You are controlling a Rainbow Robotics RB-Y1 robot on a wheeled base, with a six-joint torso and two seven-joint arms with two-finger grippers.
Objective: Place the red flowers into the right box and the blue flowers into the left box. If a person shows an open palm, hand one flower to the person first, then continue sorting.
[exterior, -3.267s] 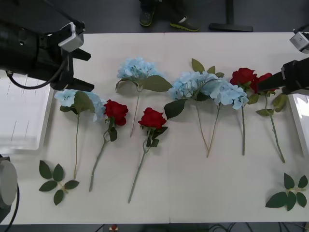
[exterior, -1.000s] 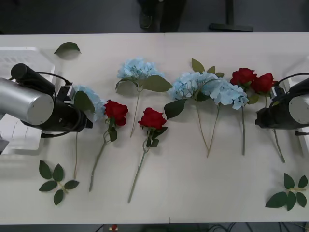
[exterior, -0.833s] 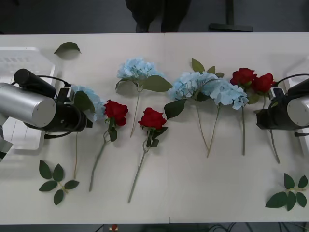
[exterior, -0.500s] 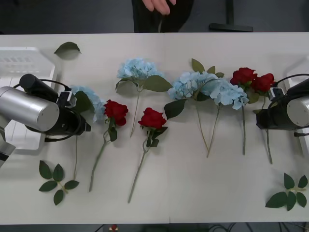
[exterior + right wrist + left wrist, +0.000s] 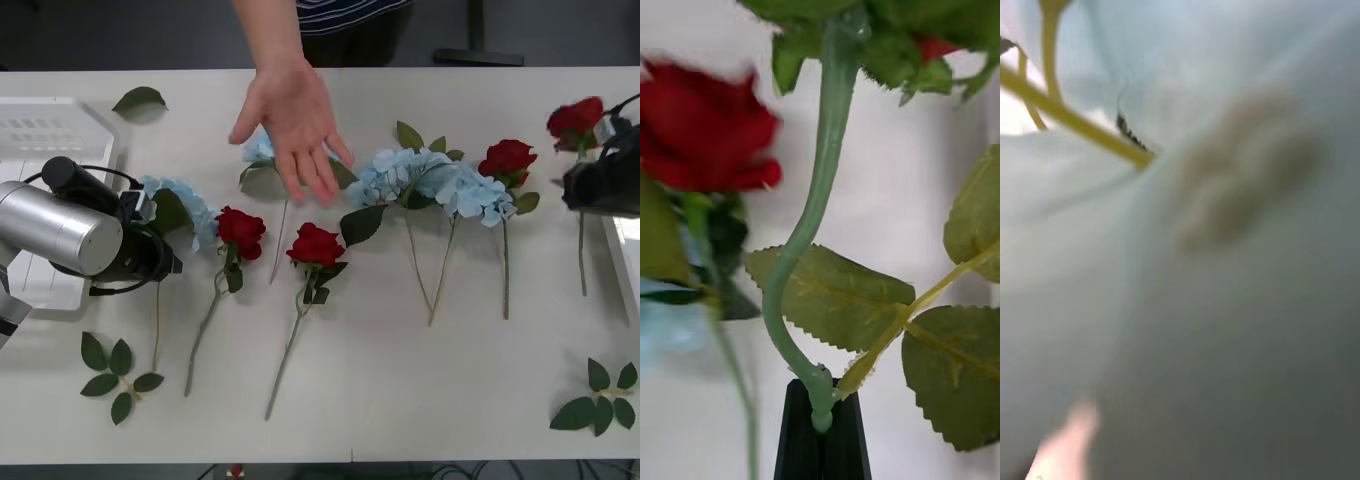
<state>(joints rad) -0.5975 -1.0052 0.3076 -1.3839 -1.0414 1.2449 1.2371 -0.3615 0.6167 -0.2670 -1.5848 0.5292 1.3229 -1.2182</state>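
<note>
Red rose (image 5: pixel 575 120) at far right of the desk (image 5: pixel 420 390), bloom lifted toward the far edge, stem (image 5: pixel 582 255) hanging down toward the near side. Right claw (image 5: pixel 821 431) is clenched on this rose's stem just below a leaf pair; in the right wrist view the black fingers are pressed together with the upper part of the stem pinched between them. Right arm (image 5: pixel 605 180) sits at the right edge of the desk, just beside the edge of the right box (image 5: pixel 625 255).

Three more red roses lie flat on the desk: one right of centre (image 5: pixel 507 160), one at centre (image 5: pixel 316 245), one left of centre (image 5: pixel 240 230). Blue flowers: a double cluster (image 5: pixel 440 185) right of centre, one (image 5: pixel 262 150) at far centre partly under a person's hand (image 5: pixel 293 125), one (image 5: pixel 180 205) at left, touching the left arm (image 5: pixel 75 235).

The hand reaches in from the far side, palm open, fingers spread over the far-centre blue flower.

Left claw is down at the left blue flower; the left wrist view is a pale blur with a yellow-green stem, probably petals right against the lens, so cannot tell whether it is grasping. Left box (image 5: pixel 45 130) at far left, behind the arm.

Loose leaf sprigs at near left (image 5: pixel 118 375) and near right (image 5: pixel 600 395), single leaf (image 5: pixel 138 98) far left.
</note>
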